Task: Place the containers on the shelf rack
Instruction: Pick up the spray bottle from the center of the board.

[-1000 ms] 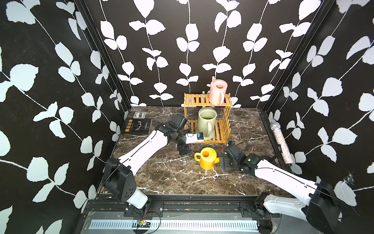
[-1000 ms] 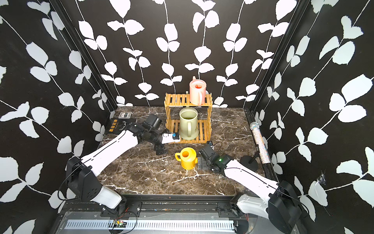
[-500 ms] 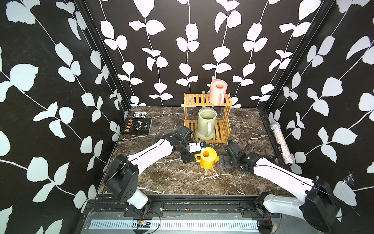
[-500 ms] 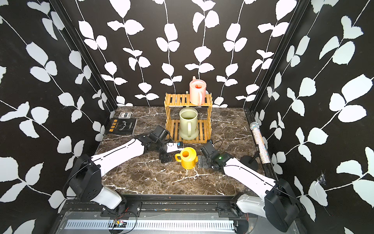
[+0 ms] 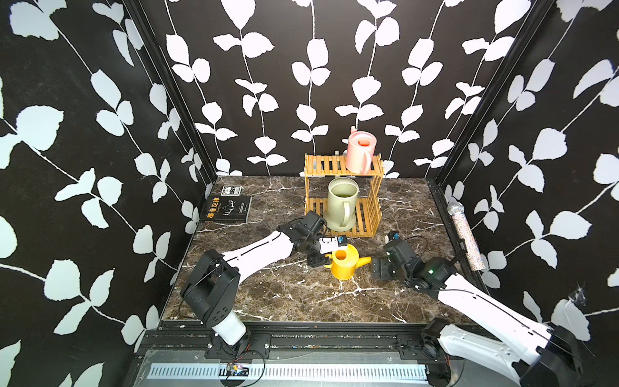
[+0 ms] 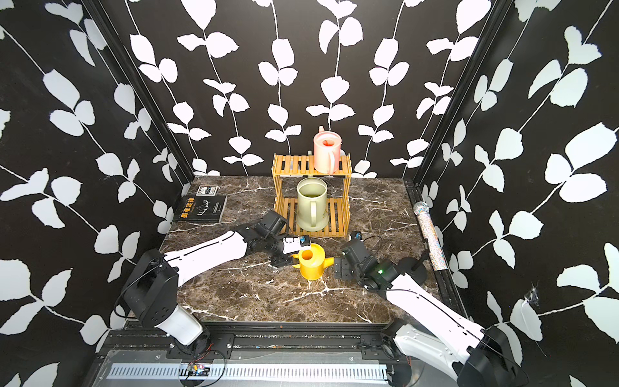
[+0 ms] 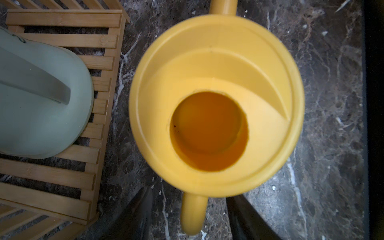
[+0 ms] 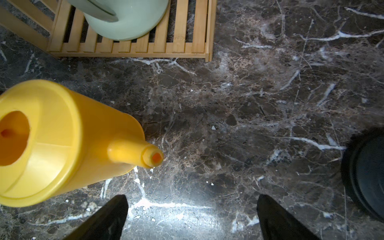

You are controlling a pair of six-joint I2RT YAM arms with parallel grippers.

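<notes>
1. Marble: on this table we see the yellow can standing upright, just in front of the shelf rack.
2. Its handle lies between the fingers of the left gripper, which are apart, with a gap on each side.
3. We find the right gripper spread wide over the marble, with the can's spout near it but not touching.
</notes>
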